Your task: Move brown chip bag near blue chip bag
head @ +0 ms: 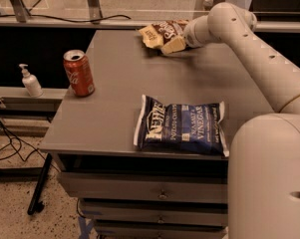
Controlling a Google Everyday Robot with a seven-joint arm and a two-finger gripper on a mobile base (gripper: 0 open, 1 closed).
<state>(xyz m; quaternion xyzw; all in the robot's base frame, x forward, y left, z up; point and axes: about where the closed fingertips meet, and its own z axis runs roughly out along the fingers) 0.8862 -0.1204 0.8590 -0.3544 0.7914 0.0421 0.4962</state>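
Up at the far end of the table [114, 103], the gripper [175, 44] is right on the brown chip bag [162, 30].
Camera view: whether it has hold of the bag, can't tell; the blue chip bag [182, 128] lies flat, well apart, near the front edge.

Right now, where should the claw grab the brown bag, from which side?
Grip the tan end of the brown bag at image right, coming from that side: it sticks out, and the claw sits there at the table's far edge.

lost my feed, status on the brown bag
End effector at brown bag, far end of table. Bag not yet near blue bag. Can sits off the path.
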